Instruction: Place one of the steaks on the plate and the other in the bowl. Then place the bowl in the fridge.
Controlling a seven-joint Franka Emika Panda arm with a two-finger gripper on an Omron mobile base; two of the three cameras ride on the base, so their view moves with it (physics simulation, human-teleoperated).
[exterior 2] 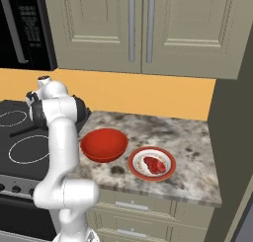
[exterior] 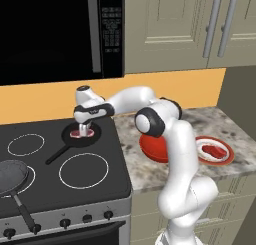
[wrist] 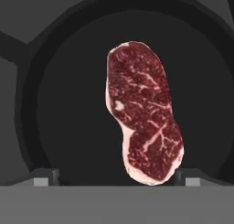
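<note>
A pinkish-red steak (wrist: 144, 113) with white fat edges lies in a small black pan (exterior: 80, 134) on the stove's back burner. My gripper (exterior: 83, 129) hangs open just above it, pointing straight down. Its fingertips (wrist: 43, 177) stand wide apart on either side of the steak's near end, with nothing held. On the counter to the right, the bright red steak (exterior: 212, 150) rests on the red-rimmed plate (exterior: 227, 156). The all-red bowl (exterior 2: 104, 143) sits empty beside the plate (exterior 2: 168, 159), partly hidden by my arm in the left base view. The fridge is out of view.
A larger dark frying pan (exterior: 11, 175) sits on the front left burner. The black microwave (exterior: 60, 34) hangs above the stove. Beige cabinets (exterior 2: 138, 28) hang over the counter, and a dark wall panel (exterior 2: 232, 112) bounds its right end.
</note>
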